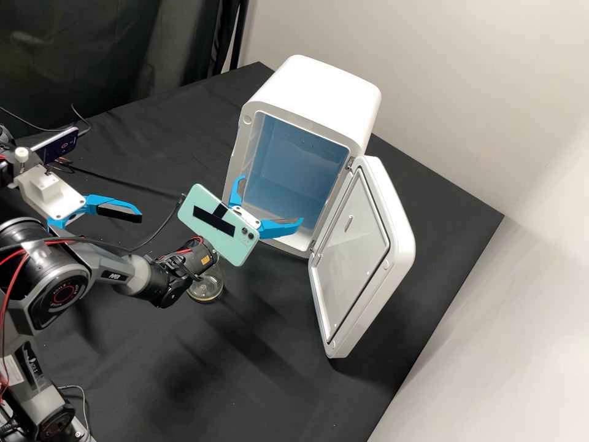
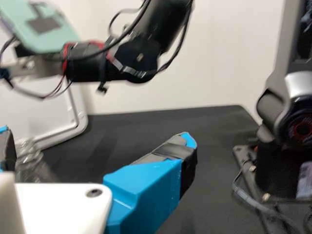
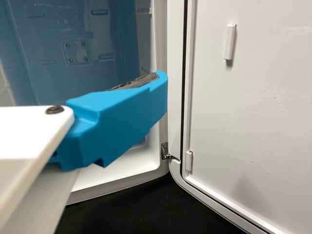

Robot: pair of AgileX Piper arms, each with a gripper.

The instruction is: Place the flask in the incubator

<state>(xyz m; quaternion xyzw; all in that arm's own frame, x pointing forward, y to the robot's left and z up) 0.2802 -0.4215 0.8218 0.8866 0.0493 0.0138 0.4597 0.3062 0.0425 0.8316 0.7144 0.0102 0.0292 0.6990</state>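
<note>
Flask stands on the black surface beneath the right arm's wrist, apart from the right gripper, whose fingers are spread, holding nothing, at the mouth of the open incubator. The left gripper, also spread, hangs well apart.
</note>
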